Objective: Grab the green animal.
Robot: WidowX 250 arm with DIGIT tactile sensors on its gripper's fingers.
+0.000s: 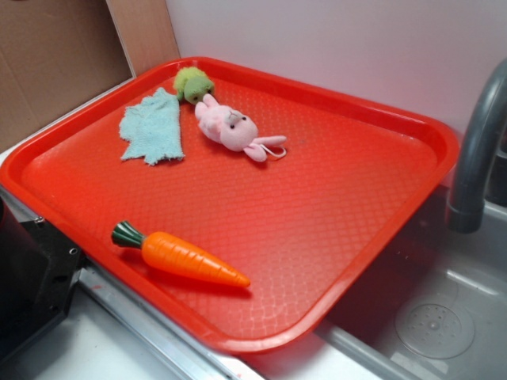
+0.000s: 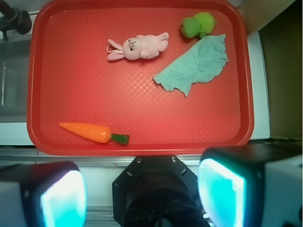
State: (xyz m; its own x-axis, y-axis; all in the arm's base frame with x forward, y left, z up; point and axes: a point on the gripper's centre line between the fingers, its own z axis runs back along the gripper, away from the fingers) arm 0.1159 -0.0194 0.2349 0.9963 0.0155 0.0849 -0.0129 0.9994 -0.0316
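Green animal (image 2: 198, 24) long axis across tray, head toward bunny (image 2: 137, 47); end effector (image 2: 142, 189) wide.

Exterior view oblique, close beside red tray (image 1: 360, 237); wrist view overhead, farther, same tray (image 2: 142, 146).

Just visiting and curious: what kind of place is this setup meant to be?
Probably a toy kitchen: a grey faucet over a sink, with a red tray holding a plastic carrot.

Black octagonal base plate (image 2: 158, 189) with small silver screws, two bulky fingers (image 2: 227, 189) with glowing teal pads, dark casings
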